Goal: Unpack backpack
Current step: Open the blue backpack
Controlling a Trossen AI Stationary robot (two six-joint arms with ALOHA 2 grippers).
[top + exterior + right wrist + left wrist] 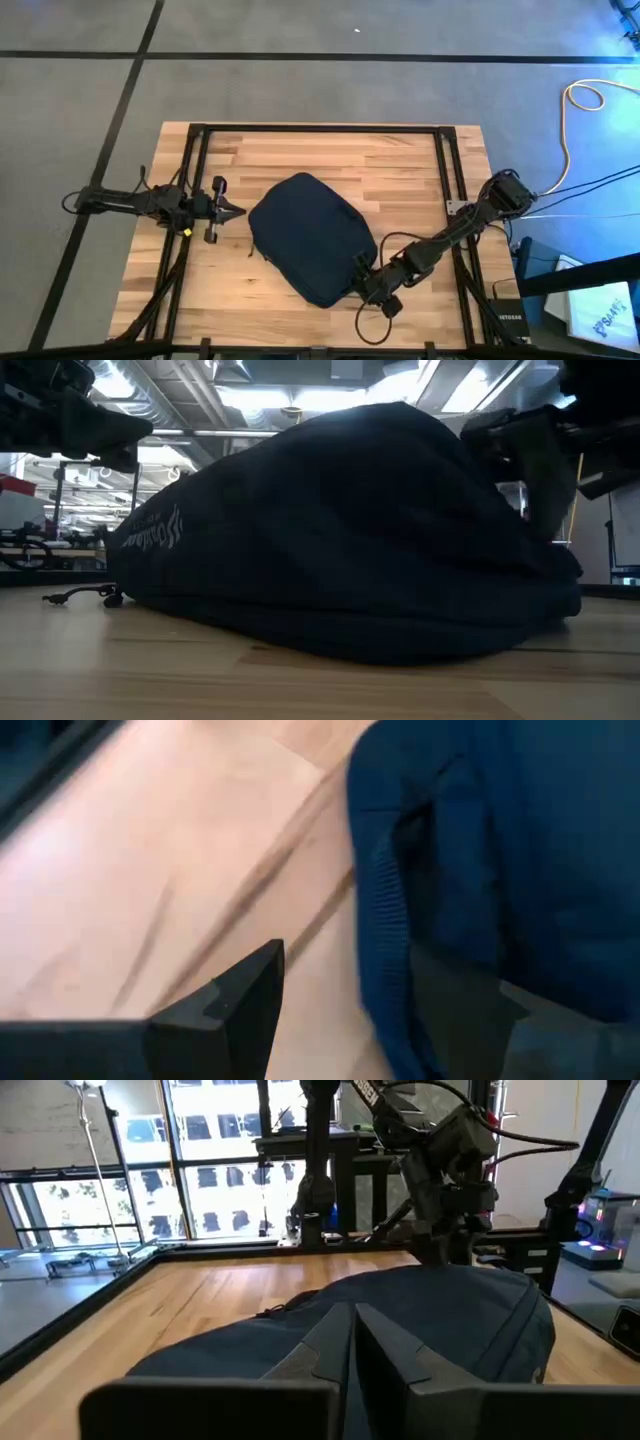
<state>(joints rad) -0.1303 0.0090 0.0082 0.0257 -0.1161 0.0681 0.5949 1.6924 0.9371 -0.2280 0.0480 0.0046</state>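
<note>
navy backpack [310, 238] mid-table, right gripper [366, 277] at edge, maybe gripping

Backpack [310, 250] fills centre of desk [400, 165], reaching toward near edge; far strip and both far corners bare. Left gripper [235, 211] just beside its left flank; right gripper [362, 281] against its near-right corner

Robotics lab, butcher-block table [400, 160], taped grey floor [300, 80], exposed ceiling ducts [190, 390]
</note>
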